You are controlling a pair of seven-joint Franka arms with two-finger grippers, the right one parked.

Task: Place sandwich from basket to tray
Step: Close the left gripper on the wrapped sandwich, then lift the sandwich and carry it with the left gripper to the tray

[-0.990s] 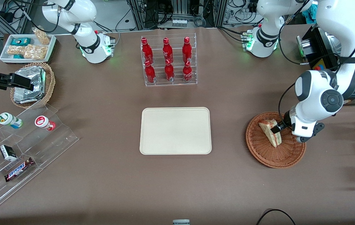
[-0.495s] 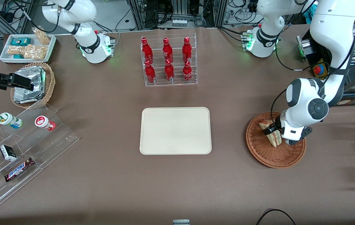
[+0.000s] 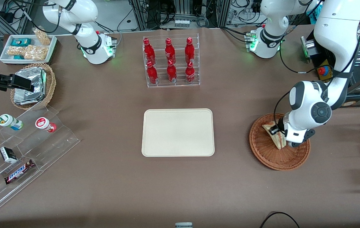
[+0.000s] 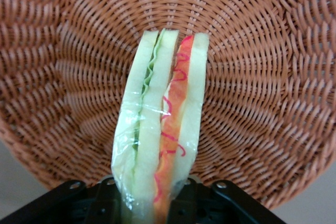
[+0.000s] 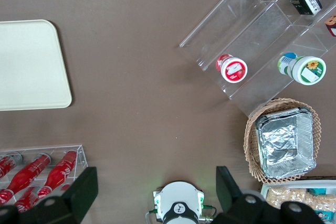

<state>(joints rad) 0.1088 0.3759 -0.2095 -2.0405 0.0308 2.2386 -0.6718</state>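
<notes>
The basket [image 3: 279,144], shallow reddish-brown wicker, sits toward the working arm's end of the table [image 3: 104,177] and holds the sandwich [image 3: 276,137], a plastic-wrapped wedge standing on edge. In the left wrist view the sandwich [image 4: 160,135] shows white bread with a green layer and a red one, its narrow end running down between the dark tool [image 4: 152,205] parts. The tool [image 3: 278,132] is down inside the basket at the sandwich, above its centre; whether it grips cannot be told. The white forearm leans over the basket's 2 o'clock rim. The cream tray [image 3: 178,132] lies flat at the table's centre, well apart from the basket. At the tray's 12 o'clock stands a clear rack of red bottles [image 3: 170,61].
</notes>
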